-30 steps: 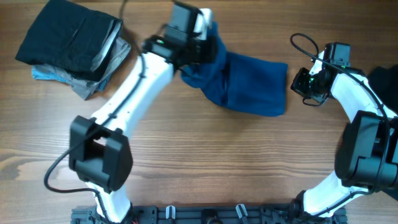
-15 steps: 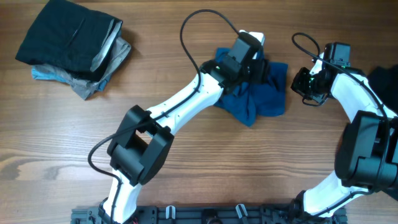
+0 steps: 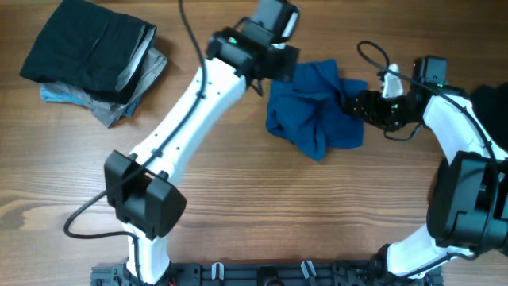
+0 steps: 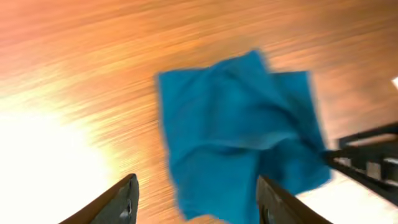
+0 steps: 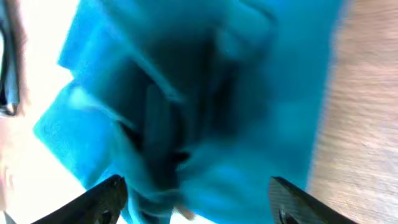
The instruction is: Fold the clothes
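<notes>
Left gripper [image 3: 277,68] stands wide with nothing between its fingers. It hangs just beside the far-left corner of the blue shirt [image 3: 313,107], and I judge it clear of the cloth. Right gripper [image 3: 355,104] is also spread wide, at the shirt's right edge. I see no pinch on the fabric there, though that wrist view is badly blurred.

The shirt lies on the table [image 3: 238,206] as a bunched heap between the two grippers. It is about as deep as it is broad, so I can name no long axis. Of the two arms, the right is the nearer, with cloth directly ahead of its fingers. I judge that the next grasp depends on finding an edge or corner from that side.

Folds hide the collar, sleeves and hems; I cannot tell which edge is which. A stack of folded clothes [image 3: 95,63] sits well apart to the shirt's left. A black piece [image 3: 492,99] beyond the shirt's right side is cut off by the frame.
</notes>
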Controlling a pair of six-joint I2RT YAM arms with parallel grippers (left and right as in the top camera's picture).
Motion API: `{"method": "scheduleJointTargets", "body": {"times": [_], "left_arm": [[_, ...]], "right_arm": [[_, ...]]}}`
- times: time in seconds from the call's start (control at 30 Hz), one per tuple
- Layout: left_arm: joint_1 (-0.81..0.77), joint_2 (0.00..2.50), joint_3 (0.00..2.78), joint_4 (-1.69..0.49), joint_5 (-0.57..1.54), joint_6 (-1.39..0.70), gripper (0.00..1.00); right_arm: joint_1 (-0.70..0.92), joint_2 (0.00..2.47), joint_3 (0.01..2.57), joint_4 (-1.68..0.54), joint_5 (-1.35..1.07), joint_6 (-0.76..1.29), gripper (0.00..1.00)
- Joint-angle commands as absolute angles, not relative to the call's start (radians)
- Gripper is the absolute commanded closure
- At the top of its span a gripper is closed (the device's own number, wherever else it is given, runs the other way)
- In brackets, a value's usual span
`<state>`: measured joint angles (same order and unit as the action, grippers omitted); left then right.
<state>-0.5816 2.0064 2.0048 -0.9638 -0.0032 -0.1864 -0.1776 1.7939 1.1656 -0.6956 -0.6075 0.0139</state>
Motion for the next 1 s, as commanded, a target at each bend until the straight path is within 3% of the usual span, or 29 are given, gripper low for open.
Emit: {"method": "scheduleJointTargets", "body": {"times": [0.0,0.13,0.2,0.23,0.3,0.33,0.7,0.73,0.77,0.8,0.83,0.87,0.9,0.93,0.97], "left_arm": [[-0.524,1.995,2.016,-1.006,-0.008,-0.163,0.34],[-0.493,1.998,2.013,-1.079,-0.008,-0.163,0.33],[-0.488,1.998,2.013,-1.090,-0.009,-0.163,0.33],[-0.487,1.998,2.013,-1.093,-0.009,-0.163,0.33],[-0.488,1.998,2.013,-1.101,-0.009,-0.163,0.33],[-0.488,1.998,2.013,-1.103,-0.009,-0.163,0.33],[-0.488,1.998,2.013,-1.100,-0.009,-0.163,0.32],[-0.488,1.998,2.013,-1.101,-0.009,-0.163,0.32],[-0.488,1.998,2.013,-1.101,-0.009,-0.163,0.32],[-0.488,1.998,2.013,-1.101,-0.009,-0.163,0.30],[-0.488,1.998,2.013,-1.102,-0.009,-0.163,0.29],[-0.488,1.998,2.013,-1.105,-0.009,-0.163,0.29],[-0.488,1.998,2.013,-1.112,-0.009,-0.163,0.29],[-0.488,1.998,2.013,-1.117,-0.009,-0.163,0.29],[-0.486,1.998,2.013,-1.119,-0.009,-0.163,0.29]], "right_arm": [[-0.110,1.779,1.157,-0.626,-0.670,-0.052,0.20],[0.021,1.787,1.157,-0.559,-0.446,0.017,0.13],[0.059,1.798,1.157,-0.540,-0.341,0.065,0.20],[0.076,1.809,1.157,-0.530,-0.244,0.134,0.28],[0.076,1.813,1.158,-0.519,-0.130,0.215,0.82],[0.066,1.810,1.160,-0.514,-0.126,0.220,0.94],[-0.161,1.785,1.191,-0.475,-0.231,0.184,0.96],[-0.169,1.786,1.191,-0.469,-0.252,0.181,0.89],[-0.175,1.786,1.191,-0.473,-0.264,0.179,0.72],[-0.179,1.786,1.191,-0.496,-0.262,0.187,0.37],[-0.186,1.785,1.191,-0.526,-0.264,0.233,0.39],[-0.189,1.785,1.191,-0.551,-0.269,0.260,0.57],[-0.190,1.785,1.191,-0.588,-0.291,0.265,0.67],[-0.190,1.785,1.191,-0.640,-0.322,0.266,0.70],[-0.190,1.786,1.191,-0.724,-0.350,0.293,0.58]]}}
